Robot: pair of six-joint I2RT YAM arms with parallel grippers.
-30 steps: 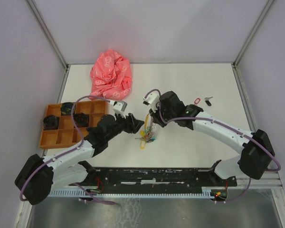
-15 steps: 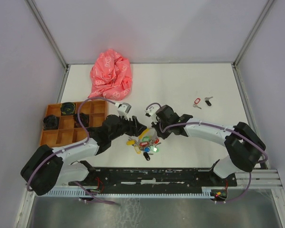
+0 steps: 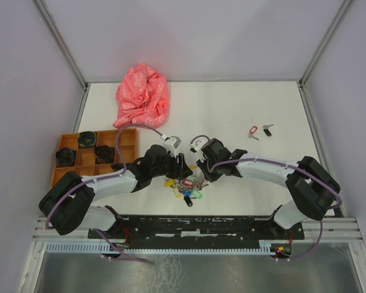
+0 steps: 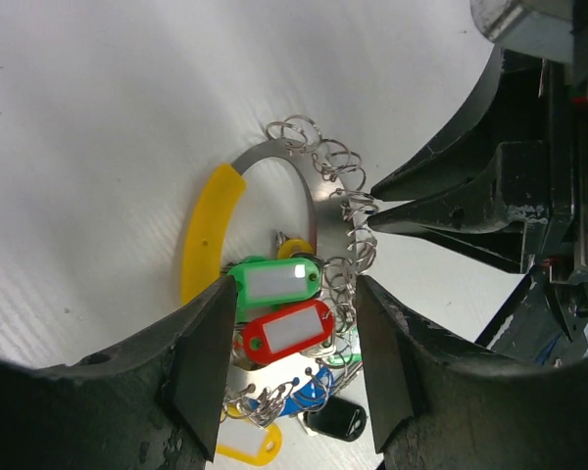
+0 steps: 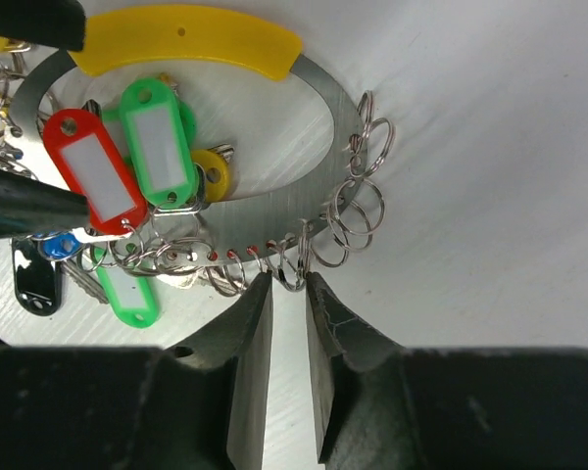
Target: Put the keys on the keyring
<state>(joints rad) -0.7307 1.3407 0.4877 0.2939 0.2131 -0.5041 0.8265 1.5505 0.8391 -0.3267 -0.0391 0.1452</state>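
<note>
The red-headed key (image 3: 252,130) and the black-headed key (image 3: 267,129) lie side by side on the white table at the far right, apart from both grippers. The keyring (image 3: 186,185) is a flat metal hoop (image 5: 274,227) with a yellow grip, several small split rings and coloured tags. It lies on the table in front of the arms. My left gripper (image 3: 182,167) is open, its jaws either side of the red tag (image 4: 287,331). My right gripper (image 5: 287,284) has its tips either side of a small split ring (image 5: 292,270) at the hoop's edge.
An orange compartment tray (image 3: 72,176) holding black round parts stands at the left. A crumpled pink cloth (image 3: 143,96) lies at the back left. Both arms meet over the keyring, fingertips close together.
The keyring hung from my right gripper above the table a second ago; it has come down and now lies flat. My left gripper has closed in over the tags.
</note>
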